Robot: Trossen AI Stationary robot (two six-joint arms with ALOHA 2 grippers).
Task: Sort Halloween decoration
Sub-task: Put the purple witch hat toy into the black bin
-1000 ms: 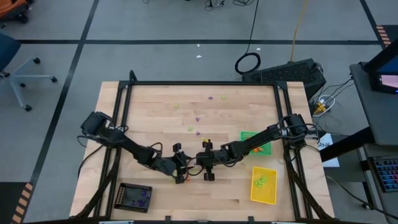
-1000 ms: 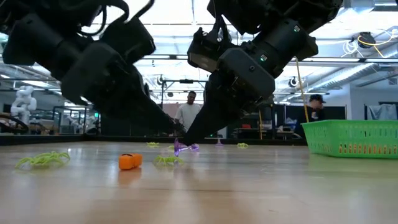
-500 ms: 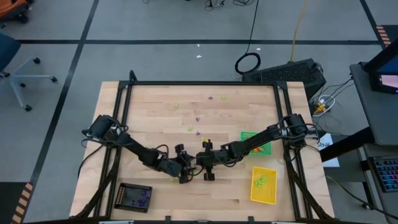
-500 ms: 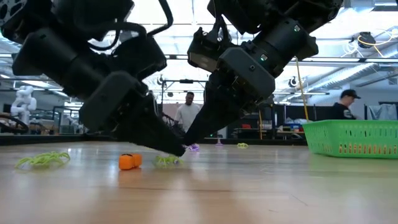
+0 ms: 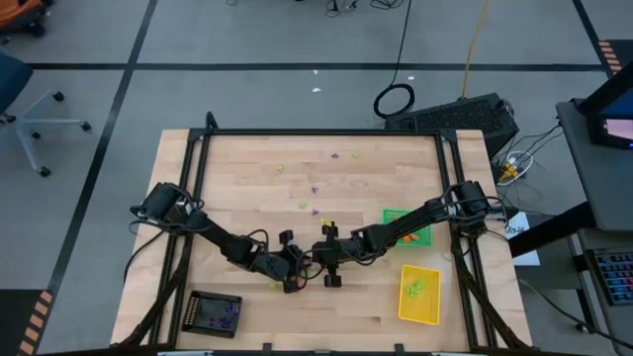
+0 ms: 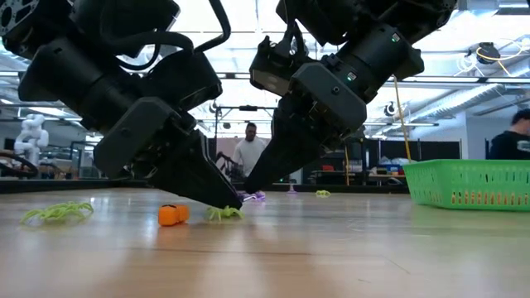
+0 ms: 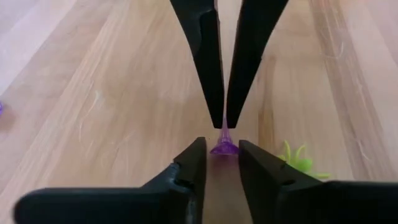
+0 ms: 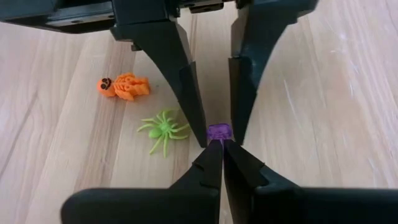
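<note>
**Two grippers meet over one purple trinket**

The right gripper [image 8: 216, 142] has its fingers pressed together on the thin end of a small purple plastic trinket [image 8: 218, 131], holding it just at the wooden tabletop [image 5: 376, 168] near the middle front; the hold looks meant to present the piece, with its wider end offered outward to the other arm. The left gripper [image 7: 216, 149] faces it head-on, its fingers partly spread and standing on either side of that wider end; whether they already touch it is hard to tell from these views. This reads as a hand-over, likely because the black rectangular tray [image 5: 216, 313] with purple pieces sits on the left arm's side, well apart from the right arm's reach.

Just beside the meeting point lie a lime green plastic spider [image 8: 163, 129] and an orange plastic pumpkin-like figure [image 8: 124, 86], both loose on the wood and untouched; a few more trinkets are scattered toward the far edge. The green mesh-sided tray [image 5: 407, 223] and the yellow tray [image 5: 419, 293] stand on the right side; sorting is far from done.
</note>
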